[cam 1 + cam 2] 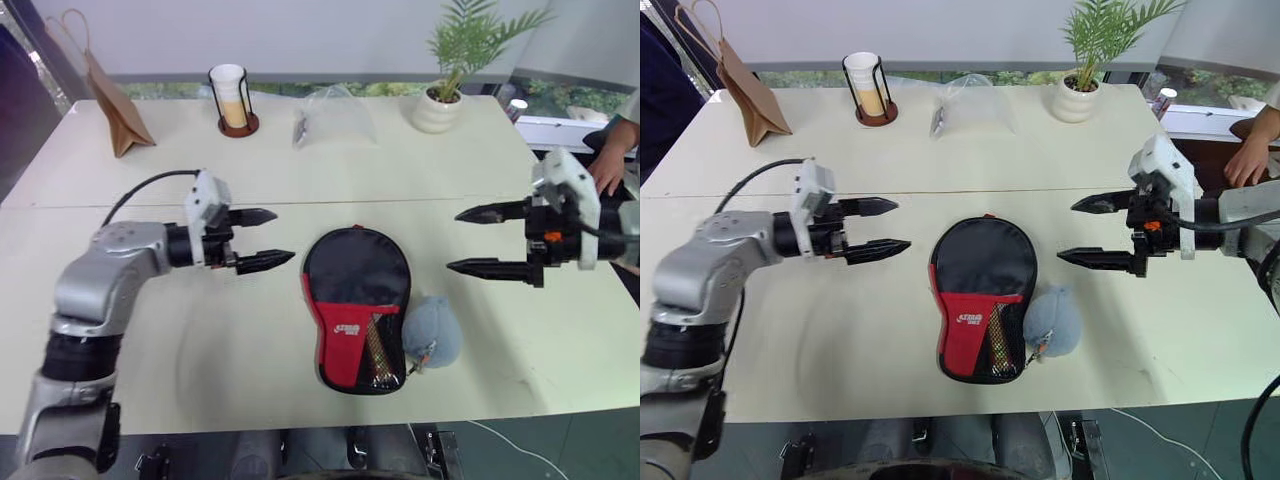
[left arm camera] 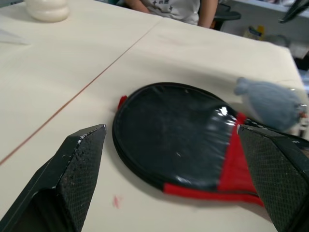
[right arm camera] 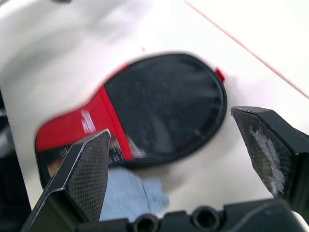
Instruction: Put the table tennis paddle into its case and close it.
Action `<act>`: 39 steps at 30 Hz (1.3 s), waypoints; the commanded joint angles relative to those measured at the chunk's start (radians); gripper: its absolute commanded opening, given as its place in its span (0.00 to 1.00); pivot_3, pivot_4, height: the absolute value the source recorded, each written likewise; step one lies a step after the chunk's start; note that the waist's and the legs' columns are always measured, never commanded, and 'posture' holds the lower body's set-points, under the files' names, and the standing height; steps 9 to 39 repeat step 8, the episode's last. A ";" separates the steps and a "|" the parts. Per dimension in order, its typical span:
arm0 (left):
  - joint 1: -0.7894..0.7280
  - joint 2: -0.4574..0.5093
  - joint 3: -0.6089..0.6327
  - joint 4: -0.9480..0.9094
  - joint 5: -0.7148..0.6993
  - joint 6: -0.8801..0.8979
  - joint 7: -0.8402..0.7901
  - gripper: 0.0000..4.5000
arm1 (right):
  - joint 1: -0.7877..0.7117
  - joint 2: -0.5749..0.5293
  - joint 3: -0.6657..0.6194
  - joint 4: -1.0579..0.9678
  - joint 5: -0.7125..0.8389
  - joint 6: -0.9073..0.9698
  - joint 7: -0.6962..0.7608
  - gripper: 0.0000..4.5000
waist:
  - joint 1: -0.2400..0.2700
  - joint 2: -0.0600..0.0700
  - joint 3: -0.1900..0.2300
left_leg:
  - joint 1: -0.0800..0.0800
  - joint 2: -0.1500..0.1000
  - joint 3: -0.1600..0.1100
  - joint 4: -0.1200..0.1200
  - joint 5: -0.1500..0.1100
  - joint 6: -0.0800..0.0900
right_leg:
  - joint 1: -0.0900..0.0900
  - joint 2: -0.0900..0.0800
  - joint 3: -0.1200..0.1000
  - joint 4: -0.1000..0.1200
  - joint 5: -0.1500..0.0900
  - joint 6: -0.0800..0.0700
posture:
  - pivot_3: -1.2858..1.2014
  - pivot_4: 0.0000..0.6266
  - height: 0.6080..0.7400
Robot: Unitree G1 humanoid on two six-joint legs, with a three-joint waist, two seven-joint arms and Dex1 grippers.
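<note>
On the pale table (image 1: pixel 200 350), near its front edge and midway between my two arms, lies the case (image 1: pixel 356 300), flat, with its round black end pointing away from me and its red panel with the white logo toward me. Through the clear window at the near end I can make out a tan-and-red handle, which I take to be the table tennis paddle (image 1: pixel 379 352) inside the case; its face is hidden by the black fabric. I cannot tell from these views whether the zip edge is fully closed. A small grey soft pouch (image 1: pixel 432 330) rests against the near right side of the case, touching it.

My left gripper (image 1: pixel 262 239) hangs above the table to the left of the case, its fingers spread apart and empty, pointing toward the case. My right gripper (image 1: pixel 478 240) hangs to the right of the case, fingers likewise parted and empty, pointing back toward it. Neither gripper touches the case.

Along the far side of the table stand a brown paper bag (image 1: pixel 112 105), a cup in a wire holder (image 1: pixel 232 98), a clear plastic bag (image 1: pixel 333 118) and a potted plant (image 1: pixel 450 70). A person's hand (image 1: pixel 608 165) shows at the far right, beyond my right gripper.
</note>
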 commanded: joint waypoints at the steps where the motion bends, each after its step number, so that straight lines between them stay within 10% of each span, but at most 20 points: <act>1: 0.052 0.038 0.083 -0.102 -0.084 0.052 0.033 1.00 | 0.011 -0.006 -0.040 -0.028 0.003 -0.006 -0.014 0.97 | -0.001 0.000 0.000 | 0.000 0.000 0.000 0.000 0.000 0.000 | 0.000 0.000 0.000 0.000 0.000 0.000 | 0.52 0.24 1.00; 39: 0.105 0.090 0.131 -0.166 -0.162 0.098 0.084 1.00 | 0.011 0.005 -0.023 -0.034 0.005 -0.001 -0.033 0.97 | 0.000 0.000 0.000 | 0.000 0.000 0.000 0.000 0.000 0.000 | 0.000 0.000 0.001 0.000 0.000 0.000 | 0.52 0.24 1.00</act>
